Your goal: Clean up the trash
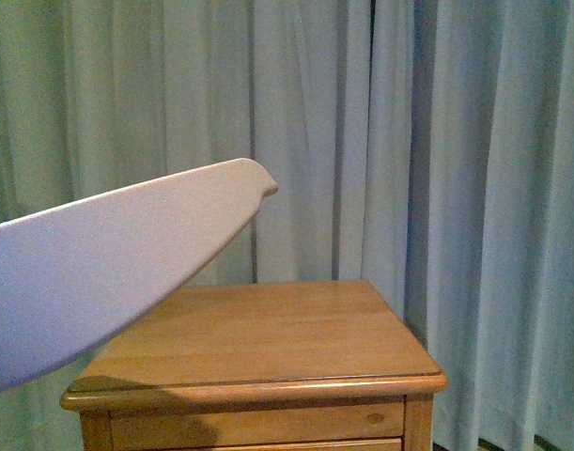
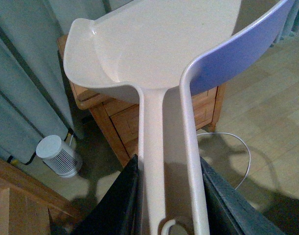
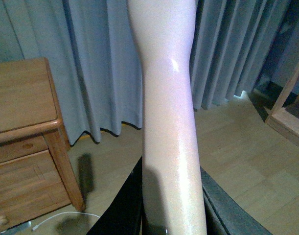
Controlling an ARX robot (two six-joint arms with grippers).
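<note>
My left gripper (image 2: 170, 196) is shut on the handle of the pale pink dustpan (image 2: 154, 44), whose scoop is held up in the air over the wooden cabinet (image 2: 115, 122). The scoop's inside looks bare. In the front view the dustpan (image 1: 108, 263) fills the left side, above the cabinet top (image 1: 268, 329). My right gripper (image 3: 171, 200) is shut on the pale pink handle of the brush (image 3: 166, 98), which runs up out of the picture; its bristles are out of view. The trash is not in view in any frame.
Grey-green curtains (image 1: 409, 141) hang behind the cabinet. A small white round appliance (image 2: 58, 155) stands on the floor beside the cabinet, and a white cable (image 2: 237, 147) lies on the wood floor. A wooden frame (image 3: 288, 112) stands at the side in the right wrist view.
</note>
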